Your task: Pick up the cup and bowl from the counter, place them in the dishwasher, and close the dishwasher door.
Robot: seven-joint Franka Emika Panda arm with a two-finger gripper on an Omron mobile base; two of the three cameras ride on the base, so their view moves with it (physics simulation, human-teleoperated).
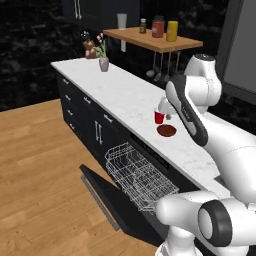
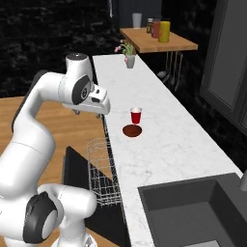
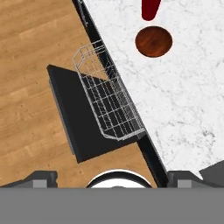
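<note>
The red cup (image 1: 159, 117) is being seen standing upright on the white marble desk (image 1: 125, 92), with the shallow reddish-brown bowl (image 1: 166, 130) lying just beside it, on the side nearer the robot's base. In the right base view the cup (image 2: 136, 116) and the bowl (image 2: 132, 130) are being shown near the middle of the desk (image 2: 164, 140), closer to its front edge than to the wall, and nothing is being shown resting in either of them.

The dishwasher (image 1: 150, 155) is being shown open below the desk: the dishwasher door (image 1: 107, 197) is being held tilted over the wooden floor (image 1: 40, 165), its grey bar handle (image 1: 100, 202) along the outer edge, and the white wire rack (image 1: 140, 177) is being shown pulled out above the door, with nothing in it. From the hand view the rack (image 3: 107, 98) and the door (image 3: 74, 113) are being looked down on from above, with the bowl (image 3: 153, 41) and the lower part of the cup (image 3: 149, 9) toward the top.

The gripper (image 3: 111, 178) is being held released, its two dark fingertips (image 3: 41, 178) set wide apart and nothing between them; it is hanging above the desk's front edge, well apart from the cup and bowl. A dark sink (image 2: 193, 212) is being seen set into the desk's near end, and a flower vase (image 1: 103, 63) at its far end.
</note>
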